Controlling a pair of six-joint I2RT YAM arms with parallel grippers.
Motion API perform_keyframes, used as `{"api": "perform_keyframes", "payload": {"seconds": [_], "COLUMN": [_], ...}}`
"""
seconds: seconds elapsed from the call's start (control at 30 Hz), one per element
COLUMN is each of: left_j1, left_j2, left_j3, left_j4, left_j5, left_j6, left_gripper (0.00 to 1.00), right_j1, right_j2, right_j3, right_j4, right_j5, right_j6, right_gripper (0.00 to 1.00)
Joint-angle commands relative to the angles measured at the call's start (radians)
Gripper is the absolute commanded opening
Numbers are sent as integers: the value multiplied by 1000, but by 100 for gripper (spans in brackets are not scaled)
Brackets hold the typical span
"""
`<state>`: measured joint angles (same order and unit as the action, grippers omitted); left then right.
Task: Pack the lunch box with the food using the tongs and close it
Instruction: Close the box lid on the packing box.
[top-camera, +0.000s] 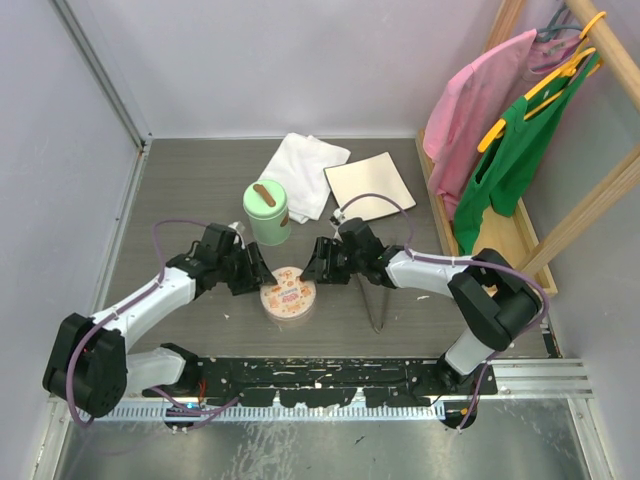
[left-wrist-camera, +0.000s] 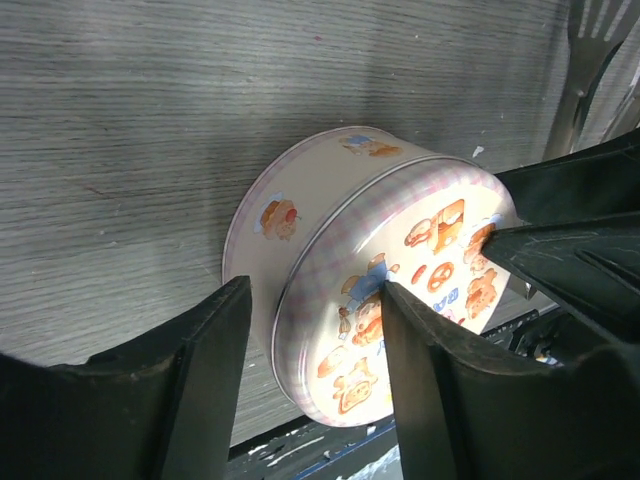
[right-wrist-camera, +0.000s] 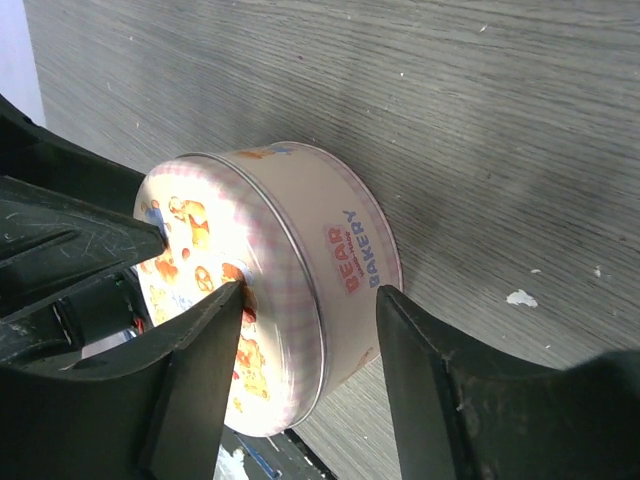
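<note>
The lunch box (top-camera: 288, 293), a round cream tin printed with bears and pastries, stands lidded on the table (top-camera: 180, 180), midway between its left and right edges and nearer the near edge than the far one. My left gripper (left-wrist-camera: 318, 290) is at its left side with the fingers apart, the lid's rim showing between them; my right gripper (right-wrist-camera: 310, 292) faces it from the right, spread the same way. Whether any finger presses the tin, I cannot tell. The tongs (top-camera: 375, 305) lie flat just right of the tin, under my right arm. Behind the tin stands a mint-green canister (top-camera: 266, 212), and a white cloth (top-camera: 305, 165) lies toward the far edge
</note>
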<state>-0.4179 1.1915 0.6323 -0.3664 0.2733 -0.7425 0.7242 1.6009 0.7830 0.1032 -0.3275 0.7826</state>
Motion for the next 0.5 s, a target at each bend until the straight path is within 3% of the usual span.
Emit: {"api": "perform_keyframes", "payload": {"seconds": [0.0,0.03,0.17,0.27,0.33,0.47], "left_j1": [-4,-4,-4,-4,-4,-4], "left_j2": [8,42,144,146,117,14], "left_j3": [14,13,-32,-81,-99,-58], "left_j4": [-1,6,26,47,55,-20], "left_j5": [-20,-1,23,15,22,-17], "left_j6": [20,20,21,5,-5,5], "left_gripper": [57,56,38,35,36,51], "right_j1": [2,3,1,1,1,-3], "right_j2": [15,36,81,35,-14,-110], "right_j3": [38,38,19,9,13,29], "right_j4": [-45,-54,-119,-115,-122,-155], "right_j5": [-20,-11,103,99,92,58], "right_j6": [-56,-47,-20,-37,-63,-95], "right_gripper": [61,58,45,40,44,58]}}
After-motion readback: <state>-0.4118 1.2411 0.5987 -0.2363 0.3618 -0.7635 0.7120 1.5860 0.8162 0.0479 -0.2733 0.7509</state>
